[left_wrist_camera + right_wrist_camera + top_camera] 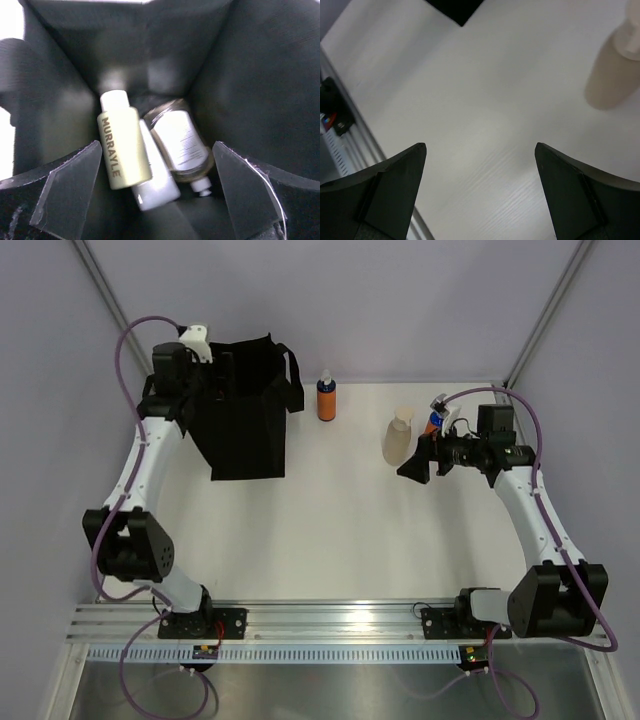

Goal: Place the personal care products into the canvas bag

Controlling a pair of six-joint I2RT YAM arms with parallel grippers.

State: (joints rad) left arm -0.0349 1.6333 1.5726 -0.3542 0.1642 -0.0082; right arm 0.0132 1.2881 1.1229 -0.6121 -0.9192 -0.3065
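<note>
The black canvas bag [248, 410] stands at the far left. My left gripper [212, 372] is open and empty just above its mouth. In the left wrist view my gripper [157, 147] looks down into the bag [260, 75]. On its floor lie the olive-green bottle with cream cap [122, 150], the white bottle [156, 182] and the amber translucent bottle [181, 145]. One orange bottle with a blue top [326, 397] stands right of the bag. The beige pump bottle [398, 437] stands at centre right and shows in the right wrist view [612, 75]. A second orange bottle [434, 421] is partly hidden behind my right arm. My right gripper [418, 466] [480, 145] is open and empty beside the pump.
The white table [330, 530] is bordered by a metal rail [330, 625] along its near edge, and by grey walls at the back and sides. A corner of the bag [455, 7] shows at the top of the right wrist view.
</note>
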